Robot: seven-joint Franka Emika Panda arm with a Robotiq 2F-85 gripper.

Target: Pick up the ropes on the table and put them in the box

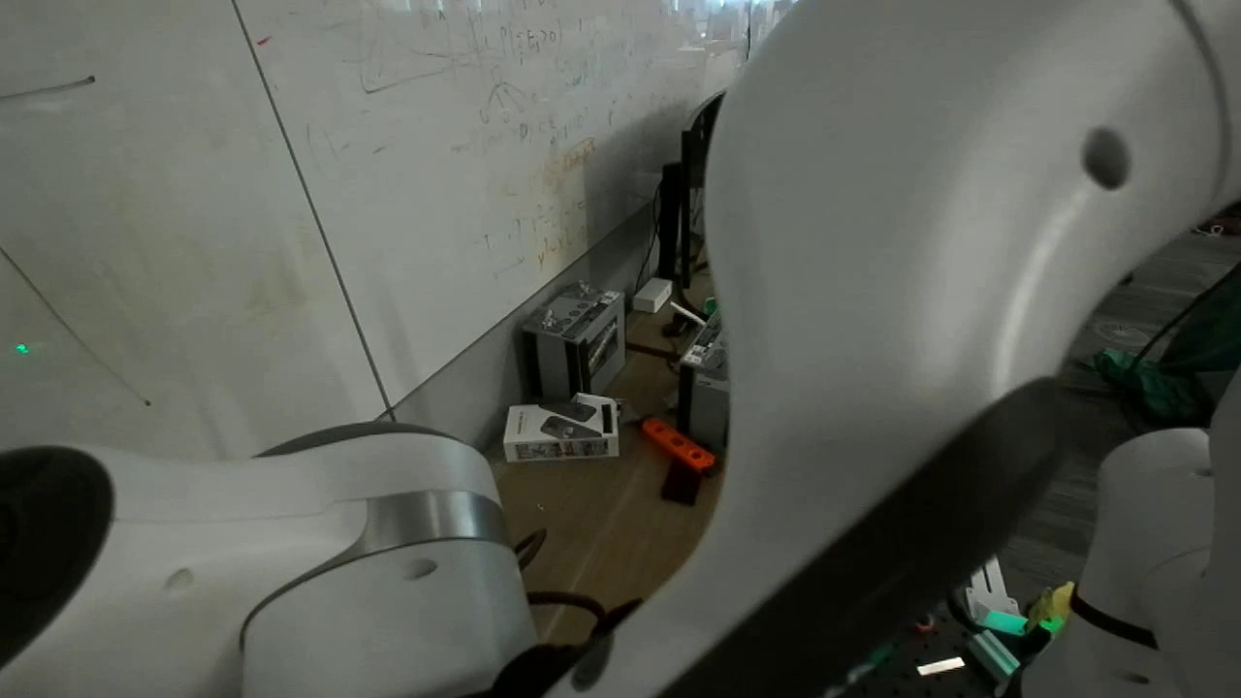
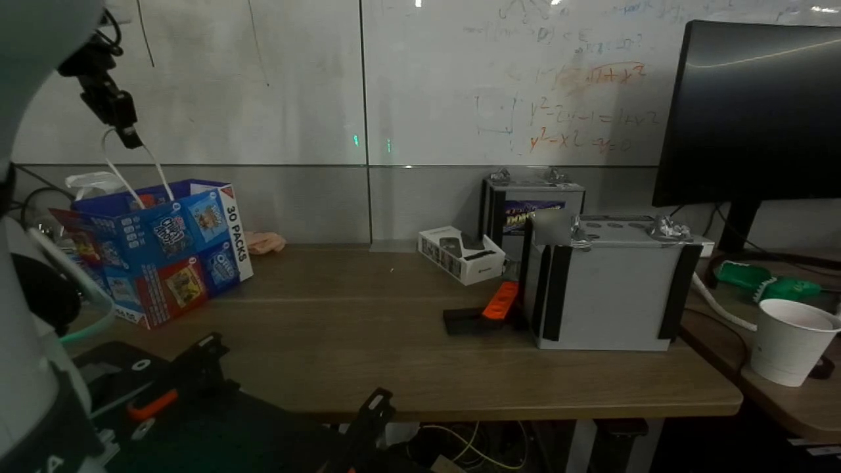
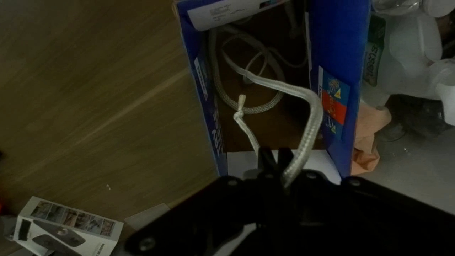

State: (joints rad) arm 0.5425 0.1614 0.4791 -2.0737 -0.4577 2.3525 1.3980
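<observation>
My gripper is shut on a white rope and holds it above the box. In the wrist view the gripper's fingertips pinch the rope, and its two sides hang down into the open box. A knotted end of it dangles inside. A coil of white rope lies on the box floor; whether it joins the held rope I cannot tell. The box is blue inside with printed snack pictures and stands on the brown table. Gripper, ropes and box are not visible in the remaining exterior view.
Grey box-shaped devices, a small white box and an orange-red object stand to the right on the table. A peach cloth and white bottles are beside the box. A whiteboard wall rises behind.
</observation>
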